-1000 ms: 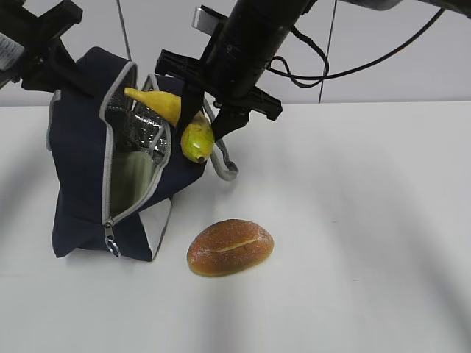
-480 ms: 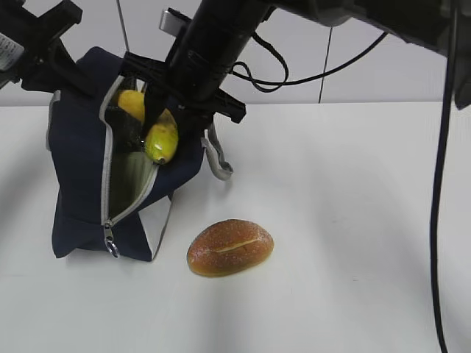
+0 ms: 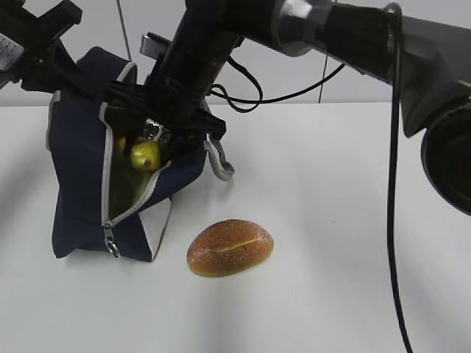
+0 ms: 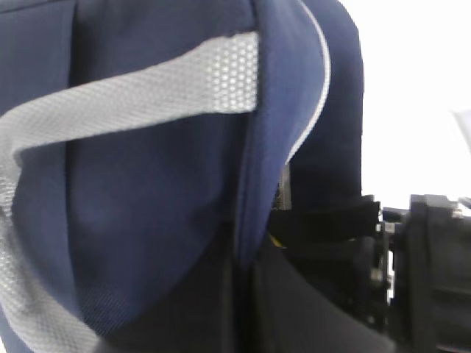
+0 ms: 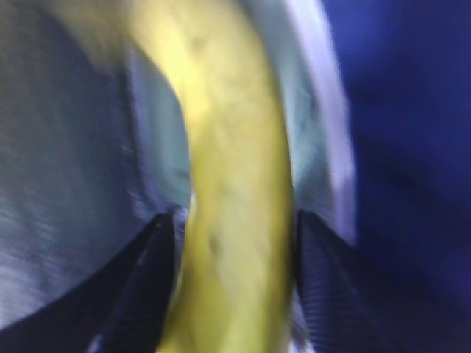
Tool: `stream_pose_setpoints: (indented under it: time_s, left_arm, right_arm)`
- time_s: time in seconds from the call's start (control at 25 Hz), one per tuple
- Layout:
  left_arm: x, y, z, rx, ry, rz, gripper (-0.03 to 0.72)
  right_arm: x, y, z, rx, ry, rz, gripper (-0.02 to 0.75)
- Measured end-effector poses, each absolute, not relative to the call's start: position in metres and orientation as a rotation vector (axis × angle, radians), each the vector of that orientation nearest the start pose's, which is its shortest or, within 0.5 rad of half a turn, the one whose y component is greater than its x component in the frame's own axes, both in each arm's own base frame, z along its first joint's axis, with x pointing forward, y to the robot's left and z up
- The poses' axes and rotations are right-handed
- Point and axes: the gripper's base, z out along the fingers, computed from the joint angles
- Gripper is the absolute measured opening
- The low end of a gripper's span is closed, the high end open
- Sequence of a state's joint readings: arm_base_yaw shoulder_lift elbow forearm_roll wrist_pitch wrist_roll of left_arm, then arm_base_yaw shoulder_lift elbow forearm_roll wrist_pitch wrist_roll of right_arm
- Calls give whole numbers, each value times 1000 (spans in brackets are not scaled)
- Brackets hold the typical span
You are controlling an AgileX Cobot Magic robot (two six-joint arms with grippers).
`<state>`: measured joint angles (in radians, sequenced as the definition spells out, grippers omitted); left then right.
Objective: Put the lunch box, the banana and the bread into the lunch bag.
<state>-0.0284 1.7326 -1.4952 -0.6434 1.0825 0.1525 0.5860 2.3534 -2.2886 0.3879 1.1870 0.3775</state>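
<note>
We hold the bag [image 3: 77, 147] mouth open, left jaws together on fabric; right gripper [image 5: 232, 228] straddles banana [image 5: 232, 206], grip unclear.

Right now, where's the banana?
In the exterior view the banana is on the left, in the mouth of the lunch bag, under the right gripper. The right wrist view shows it between that gripper's fingers.

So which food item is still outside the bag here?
The bread, lying on the table in front of the lunch bag. The banana sits in the bag's mouth at the right gripper.
</note>
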Motion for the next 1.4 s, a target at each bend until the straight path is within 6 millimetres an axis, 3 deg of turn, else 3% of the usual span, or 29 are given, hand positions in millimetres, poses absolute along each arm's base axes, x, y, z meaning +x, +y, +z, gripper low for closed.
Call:
stream_pose_setpoints:
  time_s: [0.24, 0.56, 0.72, 0.96, 1.4]
  left_arm:
    - [366, -59, 310, -38, 2661, -817, -3]
    - [366, -59, 310, -36, 2661, -816, -3]
    - [366, -59, 310, -36, 2661, -816, -3]
    - [366, -58, 310, -34, 2662, -815, -3]
    - [366, -58, 309, -33, 2664, -813, -3]
  right_arm:
    - [411, 317, 251, -269, 2770, 883, 427]
    - [410, 312, 255, -392, 2775, 783, 428]
    - [412, 305, 274, -494, 2712, 652, 428]
    - [410, 300, 308, -595, 2584, 611, 428]
    - [376, 272, 358, -706, 2511, 511, 427]
